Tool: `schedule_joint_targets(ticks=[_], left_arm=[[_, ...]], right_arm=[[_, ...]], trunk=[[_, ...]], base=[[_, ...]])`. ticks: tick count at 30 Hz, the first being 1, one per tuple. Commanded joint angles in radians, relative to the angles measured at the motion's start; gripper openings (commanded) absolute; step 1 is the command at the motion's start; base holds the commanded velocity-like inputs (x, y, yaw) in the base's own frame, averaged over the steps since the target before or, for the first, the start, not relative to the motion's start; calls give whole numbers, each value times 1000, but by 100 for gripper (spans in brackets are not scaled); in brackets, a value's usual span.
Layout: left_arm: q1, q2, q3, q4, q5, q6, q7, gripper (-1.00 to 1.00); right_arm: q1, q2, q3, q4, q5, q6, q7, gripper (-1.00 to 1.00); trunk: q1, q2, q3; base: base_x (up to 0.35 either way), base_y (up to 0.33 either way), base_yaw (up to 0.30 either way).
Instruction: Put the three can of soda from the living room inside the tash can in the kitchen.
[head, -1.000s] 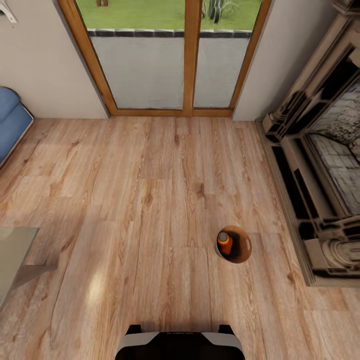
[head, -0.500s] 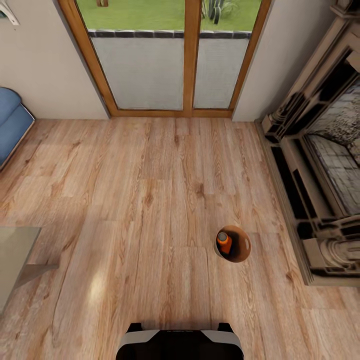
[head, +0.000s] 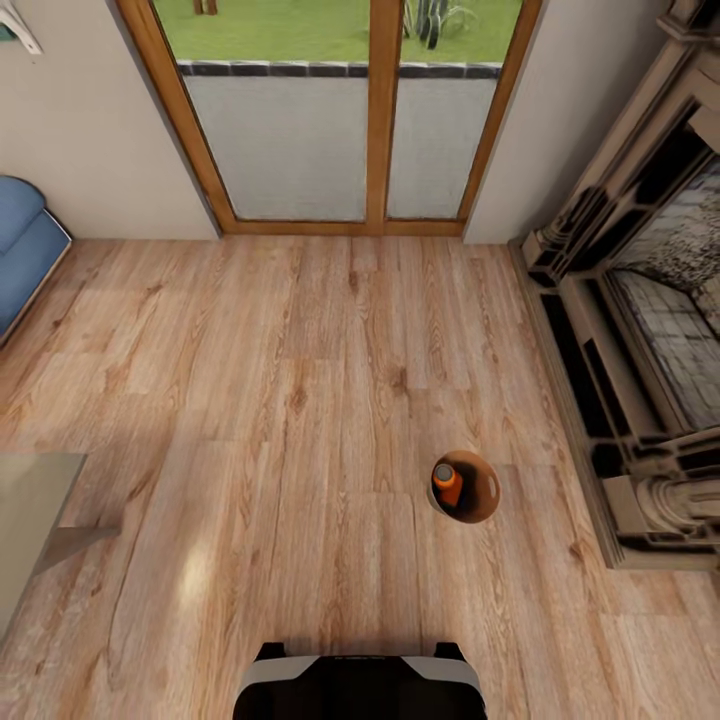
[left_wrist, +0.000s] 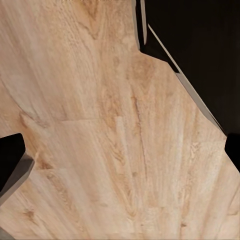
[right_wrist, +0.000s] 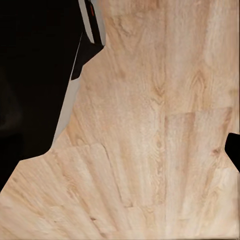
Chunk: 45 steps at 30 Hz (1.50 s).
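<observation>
Head view looks down on the wood plank floor (head: 300, 400) of the living room, and the trash can (head: 482, 503) stands on it ahead of the robot and to its right, with its coppery inside open to the camera. One orange soda can (head: 449, 485) sits inside it, leaning against the wall of the trash can on the robot's left side, grey top pointing away from the robot. Near the trash can, on its right, rises the stone fireplace (head: 640, 330), whose stepped base runs along the floor; a strip of bare planks lies between the two. Straight ahead, the wood-framed glass doors (head: 340, 110) close off the far wall, with grass showing beyond them. At the far left a blue sofa (head: 25, 245) edges in, and nearer the robot on that side the corner of a grey bench (head: 35, 500) juts over the floor, well apart from the trash can. The robot's dark base (head: 360, 685) shows at the near edge, with open floor between it and the trash can. Left wrist view and right wrist view show planks and dark parts of the robot's body; dark shapes at their edges may be the fingers, but whether either pair is open or closed cannot be told.
</observation>
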Motion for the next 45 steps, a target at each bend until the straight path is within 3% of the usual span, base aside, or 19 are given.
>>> schedule_joint_targets(ticks=[1,4,10,17,33,37,45], left_arm=[[0,0,0,0,0,0,0,100],[-1,0,1,-1,1,0,0,100],[-1,0,1,-2,2,-3,0,100],[-2,0,5,-3,5,-5,0,100],[-2,0,4,-2,0,-2,0,100],[-2,1,3,-1,-4,0,0,100],[-2,0,2,0,-4,3,-1,100]], right_arm=[[0,0,0,0,0,0,0,100],[0,7,-12,-1,-1,0,-39,100],[0,19,-69,-1,-1,-1,-120,100],[0,31,-113,-13,1,-1,-153,100],[0,43,-124,-6,5,0,-162,100],[0,66,-124,-3,7,1,-162,100],[0,81,-123,-2,8,2,-162,100]], trunk=[[-4,7,3],[-15,28,13],[-15,28,13],[-15,28,13],[-15,28,13],[-15,28,13],[-15,28,13]], base=[[0,0,0],[0,0,0],[0,0,0],[0,0,0],[0,0,0],[0,0,0],[0,0,0]])
